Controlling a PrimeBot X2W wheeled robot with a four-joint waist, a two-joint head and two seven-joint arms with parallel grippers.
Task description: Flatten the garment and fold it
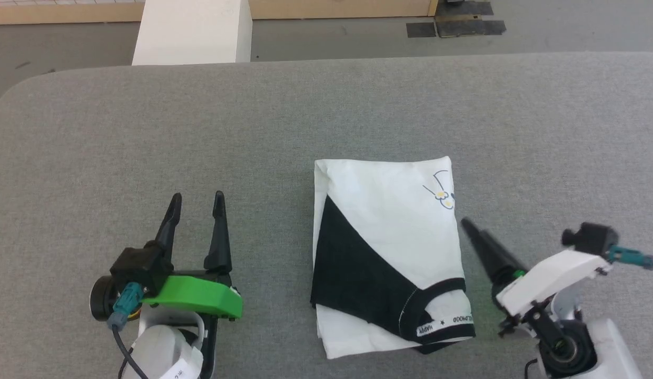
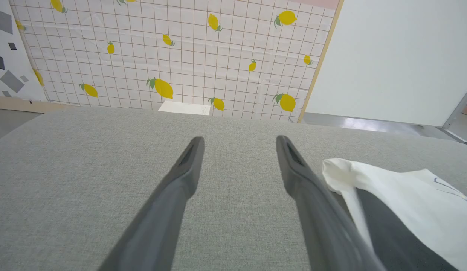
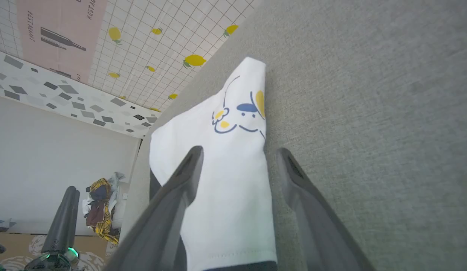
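Both my left fingers (image 1: 218, 205) & right fingers (image 1: 476, 237) apart, empty. Soft white-n-black garment (image 1: 389, 231) sits folded on grey cloth desk (image 1: 147, 131); reckon folding's done, maybe square edges nxt.

Garment (image 1: 395, 221) showing white and black on grey worktop (image 1: 200, 131)
Its small print (image 3: 248, 108), possibly a flower, is showing blue and yellow.

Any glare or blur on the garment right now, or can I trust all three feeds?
Head view: even soft light, no glare, garment sharp, collar lettering readable. Left wrist view: left tool soft up close, garment corner clear. Right wrist view: picture tilted, garment print crisp, right tool blurred toward the bottom edge.
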